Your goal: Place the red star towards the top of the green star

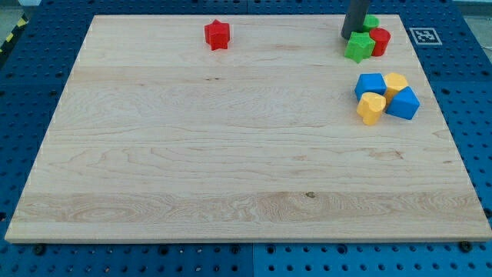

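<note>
The red star (217, 35) lies near the view's top, left of centre, alone on the wooden board (231, 154). The green star (359, 47) lies at the top right, touching a red round block (380, 40) on its right. A second green block (371, 22) sits just above them, partly hidden by the rod. My tip (350, 35) is at the green star's upper left edge, touching or nearly touching it, far to the right of the red star.
Below the green star sits a cluster: a blue block (370, 85), a yellow block (396, 83), a blue block (403, 103) and a yellow heart-like block (371, 108). A printed marker tag (425, 35) lies off the board's top right corner.
</note>
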`<action>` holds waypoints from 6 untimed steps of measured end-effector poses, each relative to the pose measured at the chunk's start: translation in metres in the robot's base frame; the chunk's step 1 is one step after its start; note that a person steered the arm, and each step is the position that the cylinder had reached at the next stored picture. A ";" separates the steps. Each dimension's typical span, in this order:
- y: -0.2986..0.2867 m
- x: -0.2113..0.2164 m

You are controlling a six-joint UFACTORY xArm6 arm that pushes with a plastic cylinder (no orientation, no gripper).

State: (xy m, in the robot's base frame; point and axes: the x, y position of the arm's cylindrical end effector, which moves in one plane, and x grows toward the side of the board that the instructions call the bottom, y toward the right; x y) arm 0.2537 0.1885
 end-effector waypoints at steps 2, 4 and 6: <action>-0.107 -0.004; -0.191 0.063; -0.284 0.037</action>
State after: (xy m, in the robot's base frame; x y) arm 0.2912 -0.0950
